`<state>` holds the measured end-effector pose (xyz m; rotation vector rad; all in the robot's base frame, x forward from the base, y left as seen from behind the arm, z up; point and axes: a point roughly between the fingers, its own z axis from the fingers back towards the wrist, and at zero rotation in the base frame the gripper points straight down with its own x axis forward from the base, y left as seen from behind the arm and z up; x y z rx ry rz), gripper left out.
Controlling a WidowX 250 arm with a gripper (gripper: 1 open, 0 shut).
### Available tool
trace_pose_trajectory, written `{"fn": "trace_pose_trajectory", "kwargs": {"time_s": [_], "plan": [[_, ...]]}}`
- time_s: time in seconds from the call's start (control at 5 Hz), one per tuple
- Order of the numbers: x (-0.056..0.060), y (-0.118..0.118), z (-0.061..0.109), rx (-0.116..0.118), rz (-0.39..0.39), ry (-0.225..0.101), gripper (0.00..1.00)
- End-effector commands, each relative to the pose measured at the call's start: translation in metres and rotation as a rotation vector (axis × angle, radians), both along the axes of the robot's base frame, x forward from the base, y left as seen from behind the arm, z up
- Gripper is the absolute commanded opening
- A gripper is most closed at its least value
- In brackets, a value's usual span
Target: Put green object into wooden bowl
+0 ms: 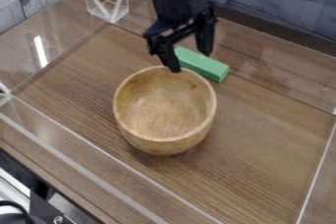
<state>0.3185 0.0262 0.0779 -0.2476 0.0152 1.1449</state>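
no text, label, brand, number or sign can be read anywhere in the camera view. the flat rectangular bright-green block (pixel 203 66) is plain and unmarked on the faces that show. the round light tan wooden bowl (pixel 164 110) shows only grain. the dark wood-grain table top (pixel 262 140) carries no print, and the black two-fingered gripper (pixel 184 43) bears no lettering that can be made out at this picture size.
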Motion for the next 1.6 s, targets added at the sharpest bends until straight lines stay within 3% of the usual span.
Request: {"fn": "trace_pose_trajectory", "kwargs": {"time_s": [0.0,0.2,0.8,1.2,1.4], "plan": [[0.012,-0.004,0.013,-0.004,0.118,-0.061,1.00],[0.014,-0.012,0.011,-0.010,0.212,-0.068,1.00],[0.020,-0.013,0.010,-0.002,0.346,-0.100,1.00],[0.018,-0.038,0.004,0.011,0.375,-0.126,1.00],[0.017,-0.032,0.002,0.017,0.380,-0.126,1.00]]}}
